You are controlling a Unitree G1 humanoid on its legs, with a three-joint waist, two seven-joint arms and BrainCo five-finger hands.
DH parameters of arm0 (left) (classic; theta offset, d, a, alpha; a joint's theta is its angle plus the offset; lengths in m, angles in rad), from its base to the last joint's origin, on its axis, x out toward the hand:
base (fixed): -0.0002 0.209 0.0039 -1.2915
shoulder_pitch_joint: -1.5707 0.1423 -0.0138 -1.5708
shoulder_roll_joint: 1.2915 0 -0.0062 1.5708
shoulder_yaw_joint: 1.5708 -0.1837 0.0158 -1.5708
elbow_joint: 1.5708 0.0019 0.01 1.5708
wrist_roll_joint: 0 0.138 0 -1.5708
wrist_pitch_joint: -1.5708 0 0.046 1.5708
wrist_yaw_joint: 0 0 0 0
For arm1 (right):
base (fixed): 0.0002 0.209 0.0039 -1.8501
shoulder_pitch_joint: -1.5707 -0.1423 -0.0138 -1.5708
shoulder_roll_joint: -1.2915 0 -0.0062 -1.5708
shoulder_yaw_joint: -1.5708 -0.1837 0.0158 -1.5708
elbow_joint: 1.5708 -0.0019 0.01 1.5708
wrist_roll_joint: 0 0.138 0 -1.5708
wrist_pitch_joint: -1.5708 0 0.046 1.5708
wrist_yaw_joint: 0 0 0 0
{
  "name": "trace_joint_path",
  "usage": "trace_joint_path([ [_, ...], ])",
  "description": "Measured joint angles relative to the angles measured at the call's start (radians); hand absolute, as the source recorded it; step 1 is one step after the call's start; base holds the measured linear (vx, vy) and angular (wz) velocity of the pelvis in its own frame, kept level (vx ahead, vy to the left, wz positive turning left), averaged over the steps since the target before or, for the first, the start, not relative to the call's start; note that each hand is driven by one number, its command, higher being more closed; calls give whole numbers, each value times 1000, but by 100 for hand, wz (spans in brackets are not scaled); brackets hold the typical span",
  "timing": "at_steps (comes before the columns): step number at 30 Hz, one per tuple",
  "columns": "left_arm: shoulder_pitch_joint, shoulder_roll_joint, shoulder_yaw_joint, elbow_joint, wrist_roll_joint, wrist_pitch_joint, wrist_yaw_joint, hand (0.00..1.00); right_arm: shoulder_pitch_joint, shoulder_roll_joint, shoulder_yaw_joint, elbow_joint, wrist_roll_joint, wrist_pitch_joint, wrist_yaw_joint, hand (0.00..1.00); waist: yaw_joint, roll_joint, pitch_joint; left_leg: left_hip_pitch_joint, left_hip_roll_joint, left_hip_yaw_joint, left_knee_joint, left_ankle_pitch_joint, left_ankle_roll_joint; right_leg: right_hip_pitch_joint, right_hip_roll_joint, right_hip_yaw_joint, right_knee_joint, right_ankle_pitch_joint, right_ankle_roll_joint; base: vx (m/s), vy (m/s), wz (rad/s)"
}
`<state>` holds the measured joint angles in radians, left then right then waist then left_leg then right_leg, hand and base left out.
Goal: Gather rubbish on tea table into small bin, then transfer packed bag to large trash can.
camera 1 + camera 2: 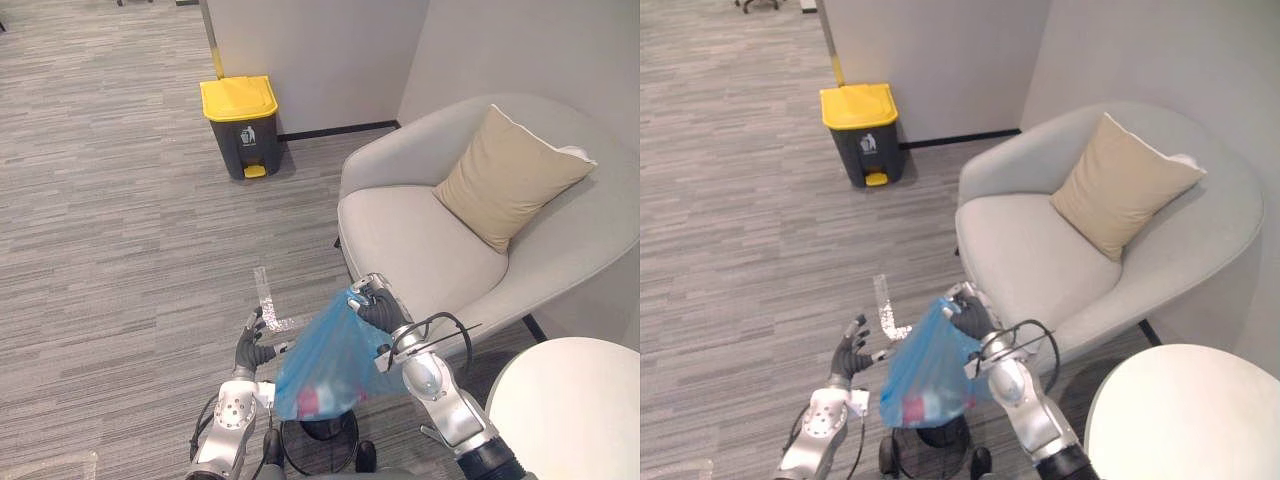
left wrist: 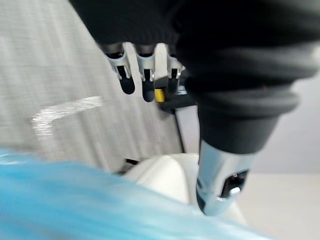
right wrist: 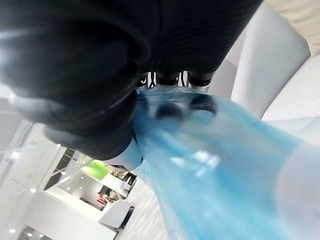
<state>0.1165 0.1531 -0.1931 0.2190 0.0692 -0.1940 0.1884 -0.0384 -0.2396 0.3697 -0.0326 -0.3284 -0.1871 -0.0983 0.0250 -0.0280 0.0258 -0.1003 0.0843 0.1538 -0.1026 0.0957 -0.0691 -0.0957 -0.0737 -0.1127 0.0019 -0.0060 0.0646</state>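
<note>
The right hand [image 1: 378, 308] is clenched round the gathered neck of a translucent blue plastic bag [image 1: 325, 365], which hangs below its fingers. The bag is bulging, with red and pale scraps showing through near its bottom. The left hand [image 1: 250, 345] is just beside the bag, on the side away from the right hand, with its fingers [image 2: 126, 80] straight and spread, grasping nothing. Whether it touches the plastic cannot be told. Directly under the hanging bag sits a small dark round bin [image 1: 320, 442]. A round white table [image 1: 570, 410] lies beyond the right forearm, to its outer side. Just past the left hand, a strip of pale tape [image 1: 268, 295] marks the grey carpet. Beyond the right hand stands a light grey rounded armchair [image 1: 420, 240] with a square beige cushion [image 1: 505, 175] against its back. Far ahead of the left hand, by the wall, stands a dark grey pedal trash can with a yellow lid [image 1: 243, 128], lid closed.
</note>
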Motion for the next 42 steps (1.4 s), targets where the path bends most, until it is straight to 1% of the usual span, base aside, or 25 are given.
trace_joint_path([
  [3,8,9,-6,-54,38,-22,-22,0,0,-21,2,-56,35,-5,19,100,-2,4,-3,8,-4,0,-1,0,0,11,-2,-1,-6,3,1,0,0,0],
  [5,12,19,-23,-76,53,-36,-37,0,0,-38,3,-107,68,-17,23,100,-4,8,-6,9,-5,1,-1,0,0,10,-3,0,-5,3,1,0,0,0],
  [6,14,25,-34,-86,68,-40,-42,0,0,-40,5,-127,92,-31,31,100,-8,10,-10,9,-6,2,-1,0,0,10,-4,0,-5,3,1,0,0,0],
  [9,13,33,-42,-91,89,-42,-58,0,-2,-43,17,-158,136,-50,50,100,-14,12,-26,14,-6,5,-1,0,0,8,-3,4,-6,3,1,-6,1,-2],
  [13,9,51,-52,-122,128,-42,-58,0,-5,-52,27,-167,184,-55,64,100,-18,11,-47,15,-5,15,-2,0,0,6,-2,13,-6,4,1,-4,2,-7],
  [16,-32,67,-62,-130,146,-42,-55,0,-39,-80,49,-207,220,-60,81,100,-19,11,-51,20,-5,26,-1,0,0,6,-2,22,-6,10,0,-3,5,-11],
  [21,-113,73,-64,-129,156,-42,-55,0,-110,-83,79,-228,252,-61,89,100,-25,9,-54,27,-5,32,-2,0,1,5,-2,32,-7,12,-1,-19,4,-5],
  [26,-161,80,-82,-121,168,-40,-56,0,-167,-79,131,-227,255,-60,101,100,-27,9,-56,29,-5,43,-2,0,1,1,-1,43,-7,16,-1,11,1,-6],
  [28,-182,81,-107,-79,173,-40,-57,0,-189,-79,158,-223,261,-58,107,100,-27,9,-68,19,-4,46,-2,1,1,-9,-1,49,-14,23,-1,20,-2,-7],
  [29,-187,80,-121,-61,177,-39,-57,0,-195,-78,173,-212,262,-56,112,100,-28,8,-83,7,-5,45,-2,3,2,-9,-1,49,-30,34,-1,33,-2,-4],
  [31,-193,79,-141,-40,185,-38,-57,0,-211,-77,193,-187,263,-54,121,100,-31,6,-86,7,-4,47,-1,5,2,-5,0,53,-42,44,-4,13,0,-5],
  [32,-198,76,-153,-28,185,-38,-58,0,-219,-76,197,-177,263,-45,123,100,-31,6,-86,7,-4,46,-1,7,2,-5,0,54,-42,46,-4,-21,-1,-4],
  [35,-203,65,-162,-8,185,-37,-61,0,-238,-76,204,-167,275,-31,128,100,-33,5,-86,7,-1,45,-2,13,1,-6,3,56,-41,51,-5,-47,-2,-2],
  [40,-203,66,-180,16,182,-38,-81,0,-264,-76,229,-167,309,-25,147,100,-34,5,-86,7,6,41,-8,20,0,-9,6,57,-40,53,-5,-70,-6,-1],
  [42,-202,66,-186,35,170,-37,-95,0,-286,-74,229,-168,338,-24,155,100,-34,3,-87,6,11,39,-8,22,-2,-10,7,57,-41,51,-2,-57,-7,-1],
])
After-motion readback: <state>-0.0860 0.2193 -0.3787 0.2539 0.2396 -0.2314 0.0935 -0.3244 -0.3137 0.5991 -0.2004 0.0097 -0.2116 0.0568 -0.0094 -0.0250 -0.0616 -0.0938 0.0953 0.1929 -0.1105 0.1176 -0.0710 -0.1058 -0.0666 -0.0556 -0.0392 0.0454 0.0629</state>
